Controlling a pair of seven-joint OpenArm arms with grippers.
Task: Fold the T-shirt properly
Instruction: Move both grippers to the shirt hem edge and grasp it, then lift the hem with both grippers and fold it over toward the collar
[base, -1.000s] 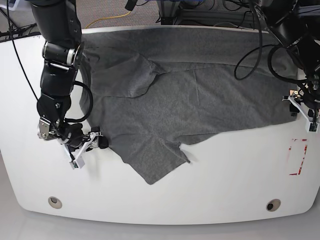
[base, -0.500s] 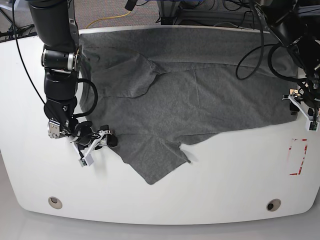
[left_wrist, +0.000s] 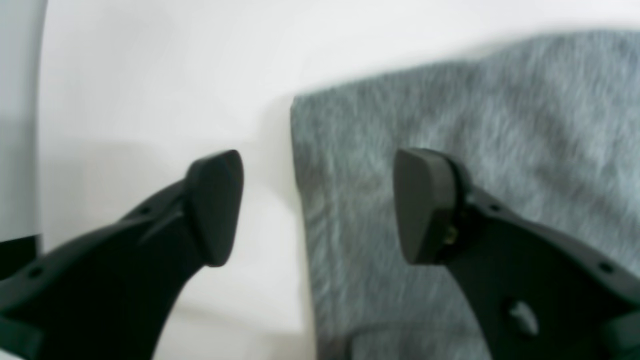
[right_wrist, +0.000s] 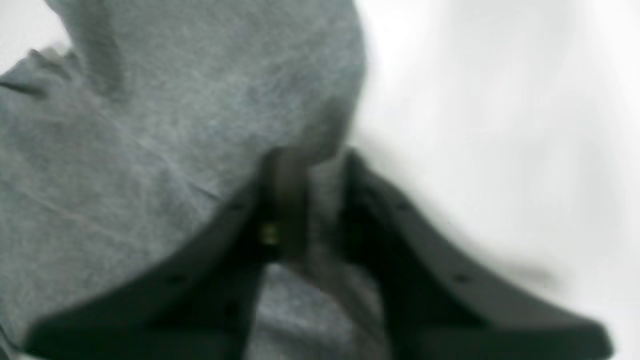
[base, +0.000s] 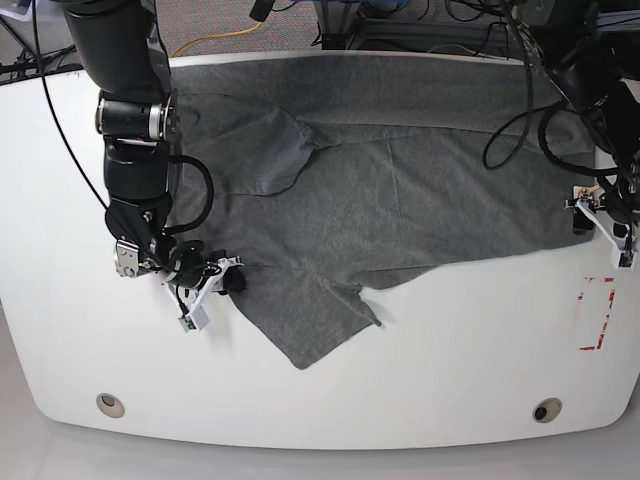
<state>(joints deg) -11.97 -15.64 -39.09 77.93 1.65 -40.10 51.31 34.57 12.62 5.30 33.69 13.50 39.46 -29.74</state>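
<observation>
I have the T-shirt (base: 400, 190) spread across the far half of the white surface (base: 450, 350), one sleeve flap hanging toward the near edge. My right claw (right_wrist: 310, 200) is clenched on a pinch of the shirt's edge; cloth shows between its nearly closed tips, though that view is blurred. My left claw (left_wrist: 315, 205) is released, its tips wide apart and straddling a straight edge of the shirt: one fingertip (left_wrist: 425, 205) over the cloth, the other over bare surface.

To do this grasp well, I judge the left claw should drop until the outer tip slides under the hem, then close on a single layer, so that both arms can lift evenly without bunching the soft knit.

I see no containers anywhere.
</observation>
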